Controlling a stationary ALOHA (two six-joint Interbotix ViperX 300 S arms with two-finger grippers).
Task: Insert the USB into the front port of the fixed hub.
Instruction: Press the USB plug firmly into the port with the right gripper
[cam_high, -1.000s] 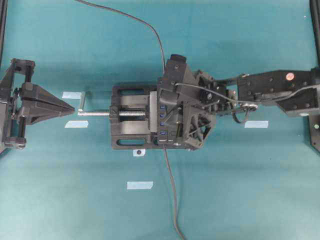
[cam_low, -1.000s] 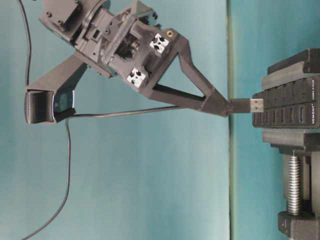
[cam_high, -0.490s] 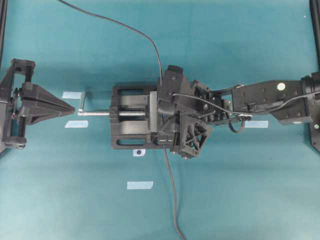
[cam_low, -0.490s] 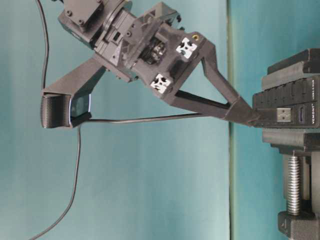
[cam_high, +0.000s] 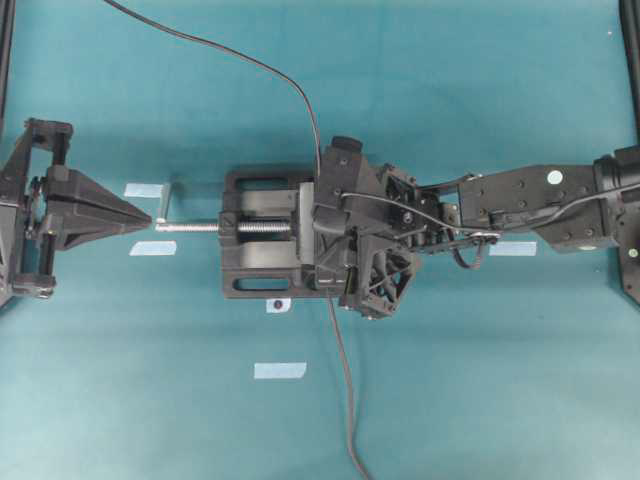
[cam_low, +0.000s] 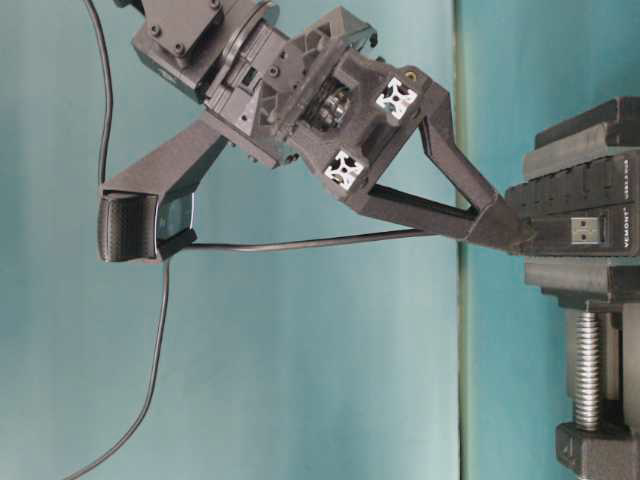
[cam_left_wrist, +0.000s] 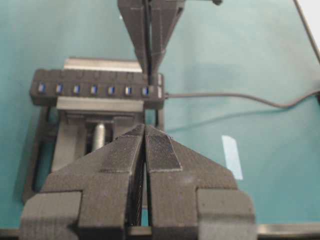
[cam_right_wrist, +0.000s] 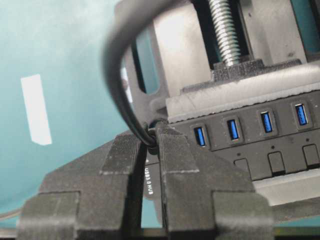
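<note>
One port matters, the hub's (cam_low: 585, 215) end slot by the lettering, where my right gripper (cam_low: 497, 224), clenched on the USB (cam_low: 588, 229), should push straight along the slot without tilting, while my left gripper (cam_high: 140, 217) waits closed, well apart.

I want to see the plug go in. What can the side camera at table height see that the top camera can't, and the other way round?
Only the table-level view shows the USB, its metal end at the fixed hub beside the white lettering. Only the overhead view shows the left gripper parked apart by the vise handle, and blue tape marks. Both show the right gripper at the hub, trailing the cable.
</note>
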